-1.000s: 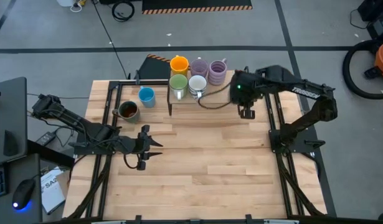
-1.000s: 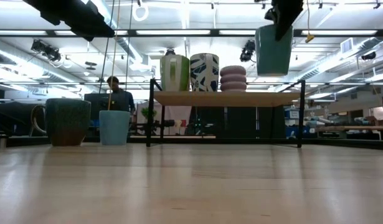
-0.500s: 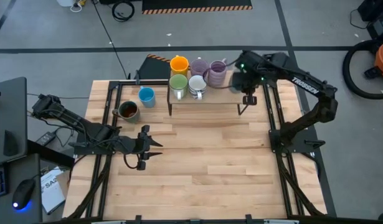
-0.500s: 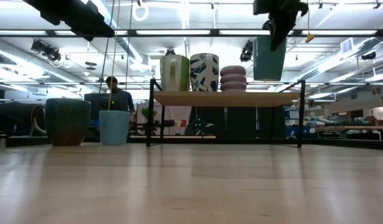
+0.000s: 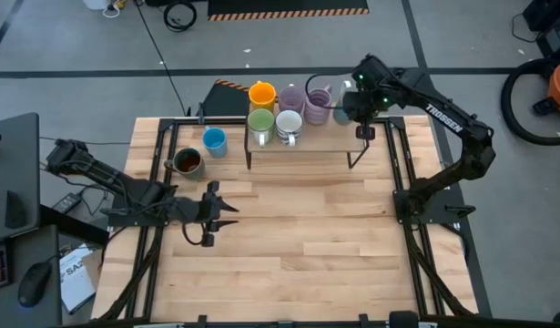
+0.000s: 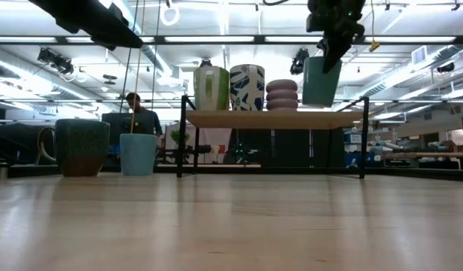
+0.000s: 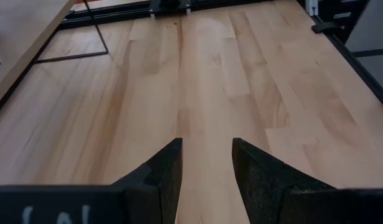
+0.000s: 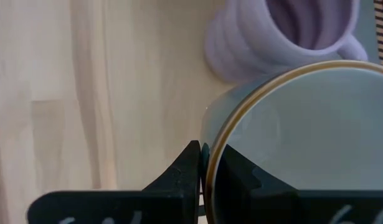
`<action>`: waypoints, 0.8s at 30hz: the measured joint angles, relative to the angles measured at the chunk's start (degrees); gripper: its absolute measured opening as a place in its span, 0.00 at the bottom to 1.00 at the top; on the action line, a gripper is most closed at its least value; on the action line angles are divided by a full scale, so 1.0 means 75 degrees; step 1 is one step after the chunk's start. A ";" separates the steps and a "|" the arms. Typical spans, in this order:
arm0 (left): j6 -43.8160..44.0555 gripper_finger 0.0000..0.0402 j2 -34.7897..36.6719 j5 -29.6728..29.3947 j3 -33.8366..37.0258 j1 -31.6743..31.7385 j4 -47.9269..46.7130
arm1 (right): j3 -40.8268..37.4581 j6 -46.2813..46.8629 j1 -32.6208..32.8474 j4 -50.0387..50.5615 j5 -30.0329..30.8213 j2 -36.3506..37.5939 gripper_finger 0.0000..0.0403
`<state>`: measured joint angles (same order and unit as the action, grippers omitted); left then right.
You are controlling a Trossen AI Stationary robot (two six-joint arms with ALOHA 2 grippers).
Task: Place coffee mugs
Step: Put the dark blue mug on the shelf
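Observation:
My right gripper (image 5: 357,107) hangs over the right end of a low wooden shelf (image 6: 276,118), shut on a pale teal mug (image 6: 321,80) with a brown rim. An orange mug (image 5: 261,94), two pale purple mugs (image 5: 291,98) (image 5: 319,100), a green one (image 5: 260,121) and a white one (image 5: 289,123) stand on the shelf. A blue mug (image 5: 214,140) and a dark mug (image 5: 187,162) stand on the table left of it. My left gripper (image 5: 211,214) waits part open, well above the table's left half. My right gripper pinches the teal mug's rim (image 8: 207,163), one finger inside the mug and one outside on its wall. The fingers come from above, slanting down. The mug hangs below them, tilted, mouth up, its bottom clear of the shelf, beside the ribbed purple mug (image 8: 266,43).
The shelf stands on thin black wire legs (image 6: 364,135) at the table's far middle. Bare shelf top (image 5: 339,137) lies right of the white mug. Black frame rails (image 5: 402,155) run along the table's sides. A person (image 6: 143,117) sits in the room beyond.
My right gripper has carried the teal mug toward the table's far edge and a little left, to above the shelf's right end next to the purple mug. The mug now hangs more tilted. The gripper stays shut on it.

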<state>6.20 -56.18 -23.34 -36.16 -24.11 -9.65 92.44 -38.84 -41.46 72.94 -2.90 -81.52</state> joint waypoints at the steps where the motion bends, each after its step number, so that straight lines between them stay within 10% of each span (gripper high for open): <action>1: 0.0000 0.36 0.0000 0.0000 0.0000 0.0037 0.0003 | -0.0026 -0.0069 -0.0074 -0.0063 -0.0060 0.0000 0.10; 24: -0.0195 0.36 0.0000 0.0003 0.0000 0.0593 0.0012 | -0.0432 -0.0659 -0.0806 -0.0686 -0.0270 -0.0600 0.10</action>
<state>4.73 -56.18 -23.32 -36.16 -19.66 -9.56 89.20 -43.78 -47.51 67.80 -4.93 -86.01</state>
